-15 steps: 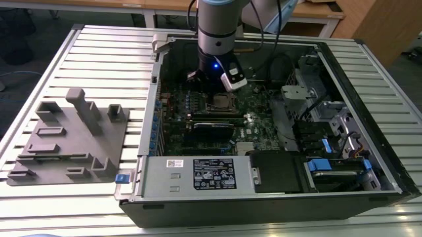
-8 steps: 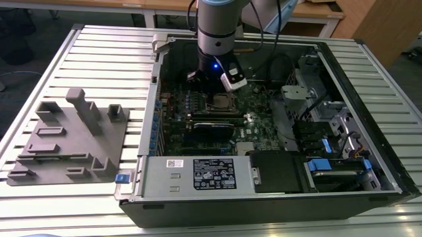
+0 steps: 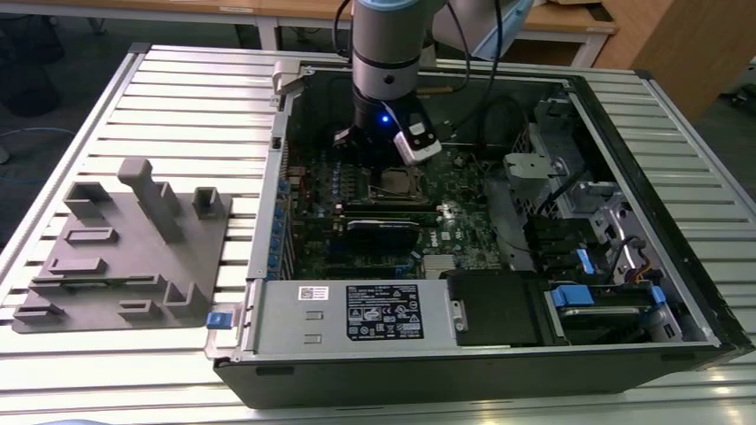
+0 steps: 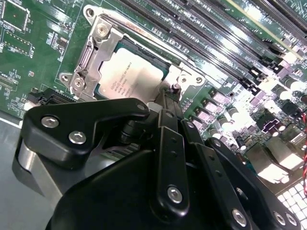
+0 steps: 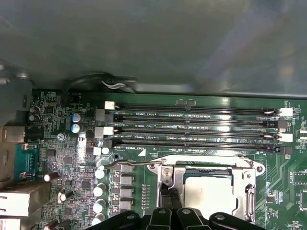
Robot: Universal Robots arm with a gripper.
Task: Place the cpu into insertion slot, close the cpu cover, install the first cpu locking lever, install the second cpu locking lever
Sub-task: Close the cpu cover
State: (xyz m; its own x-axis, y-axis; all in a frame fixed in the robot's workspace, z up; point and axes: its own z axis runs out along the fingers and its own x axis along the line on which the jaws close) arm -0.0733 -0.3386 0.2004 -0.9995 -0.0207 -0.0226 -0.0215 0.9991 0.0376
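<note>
Gripper (image 4: pixel 169 98) is sitting with fingers drawn together, nothing showing between them. Its tip is resting at a corner of the cover (image 4: pixel 93 55), just beside a small post. In the exterior view the arm is reaching down into the case (image 3: pixel 661 221), with the gripper over the slot (image 3: pixel 399 184), upper middle of the frame.

Cpu (image 4: pixel 127 76) is lying seated in the slot. The cover is lying flat over its edges, and the metal top is showing through the window. Placing and closing are reading as done.

Lever (image 5: pixel 132 163) is running out from the cover's corner, its hooked end lying over the board (image 5: pixel 62 158). Cannot tell whether it is under its catch.

Judging: a lever step is in hand; which of the two, cannot tell. It is calling for firm contact on a thin wire, pressing down and sideways under the catch. Slipping off is the risk.

Writing: there is print on the cpu top, white lettering by the memory slots (image 5: pixel 192 127), and a label (image 3: pixel 384 312) at lower middle of the exterior view. Not transcribing any.
</note>
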